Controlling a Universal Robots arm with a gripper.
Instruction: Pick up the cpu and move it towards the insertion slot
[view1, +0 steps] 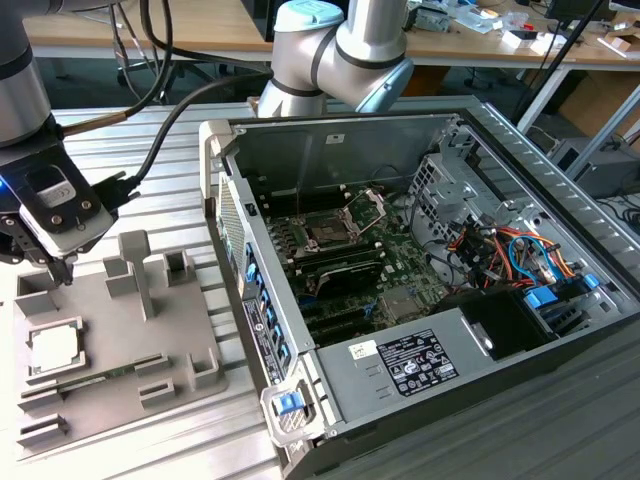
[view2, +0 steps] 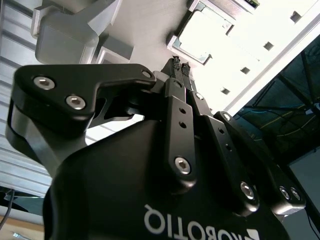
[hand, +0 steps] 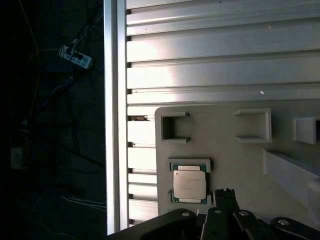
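One black gripper (hand: 226, 192), jaws closed and empty, hangs just beside the flat silver-white square cpu (hand: 189, 185) on a grey plastic tray (hand: 235, 160).

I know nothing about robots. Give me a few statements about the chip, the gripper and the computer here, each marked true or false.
1. The chip lies in a holder on the grey tray, outside the computer. True.
2. The gripper is holding the chip. False: it is shut on nothing and sits close beside the chip, which lies flat in its holder.
3. The computer case is open, with its circuit board showing. True.
4. The chip already sits in the square socket inside the computer. False: the socket shows a dark centre with its metal bracket swung up, and the chip is on the tray.
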